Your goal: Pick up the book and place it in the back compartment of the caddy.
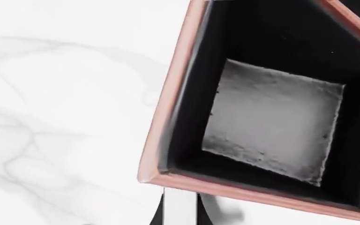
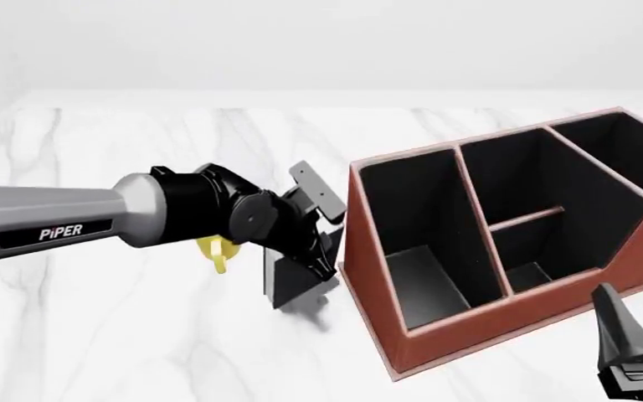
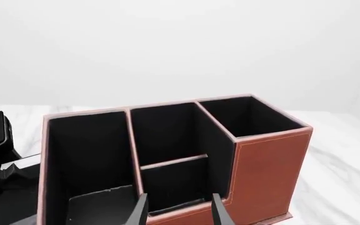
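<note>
The black book (image 2: 288, 285) stands upright just left of the reddish-brown caddy (image 2: 372, 251), low over the table. My left gripper (image 2: 308, 261) is shut on its upper part. In the left wrist view the book's white page edges (image 1: 180, 206) show between dark flanks, with a black-lined caddy cell (image 1: 273, 126) beyond. The back compartment (image 2: 528, 272) is the cell behind the small one with the low outer wall, split off by a short cross divider; it also shows in the right wrist view (image 3: 174, 185). My right gripper (image 3: 180, 213) is open and empty in front of the caddy (image 3: 267, 159).
A yellow mug (image 2: 217, 253) stands behind my left wrist, mostly hidden. The caddy also has a long narrow cell (image 2: 411, 234) on its left and a large wide cell (image 2: 623, 151) on its right. The white marble table (image 2: 110, 335) stretches to the left.
</note>
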Controlling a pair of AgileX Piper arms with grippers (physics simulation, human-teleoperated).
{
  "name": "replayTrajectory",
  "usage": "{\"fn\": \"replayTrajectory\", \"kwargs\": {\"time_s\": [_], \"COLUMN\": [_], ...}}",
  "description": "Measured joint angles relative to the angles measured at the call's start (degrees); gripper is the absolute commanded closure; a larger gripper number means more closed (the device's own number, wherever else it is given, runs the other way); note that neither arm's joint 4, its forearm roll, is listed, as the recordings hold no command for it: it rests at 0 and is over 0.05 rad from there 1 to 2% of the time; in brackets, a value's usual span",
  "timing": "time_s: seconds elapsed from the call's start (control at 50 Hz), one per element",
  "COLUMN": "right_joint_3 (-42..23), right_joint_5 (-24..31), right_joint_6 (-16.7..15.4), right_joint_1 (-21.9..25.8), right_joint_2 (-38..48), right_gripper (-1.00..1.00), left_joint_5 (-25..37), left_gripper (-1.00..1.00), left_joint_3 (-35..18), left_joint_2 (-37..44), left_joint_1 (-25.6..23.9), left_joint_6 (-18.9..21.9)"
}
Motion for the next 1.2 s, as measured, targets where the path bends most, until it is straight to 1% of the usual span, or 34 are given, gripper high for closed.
{"fn": "replayTrajectory", "kwargs": {"time_s": [0.16,0.36,0.5,0.68,0.8,0.88,0.96,1.2], "right_joint_3": [0.0,0.0,-0.01,-0.01,-0.01,-0.01,-0.01,0.0], "right_joint_5": [0.01,-0.04,-0.08,-0.18,-0.21,-0.22,-0.22,-0.17], "right_joint_6": [-0.01,-0.12,-0.13,-0.22,-0.31,-0.35,-0.36,-0.37], "right_joint_1": [-0.01,0.04,0.06,0.1,0.06,0.05,0.05,-0.02], "right_joint_2": [0.0,-0.01,-0.01,-0.01,-0.01,-0.01,-0.01,-0.01], "right_gripper": [-1.0,-1.0,-1.0,-1.0,-1.0,-1.0,-1.0,-1.0], "left_joint_5": [4.4,12.84,19.29,26.01,29.31,30.41,29.63,23.18], "left_gripper": [1.0,1.0,1.0,1.0,1.0,1.0,1.0,1.0], "left_joint_3": [-0.75,-6.75,-13.96,-26.49,-34.63,-39.84,-42.84,-45.35], "left_joint_2": [-3.74,-8.08,-10.16,-10.76,-10.17,-9.77,-9.61,-8.93], "left_joint_1": [-1.17,-0.91,0.35,1.84,1.36,0.44,-1.01,-6.65], "left_joint_6": [-0.38,0.88,4.01,8.24,10.48,11.4,11.56,9.73]}}
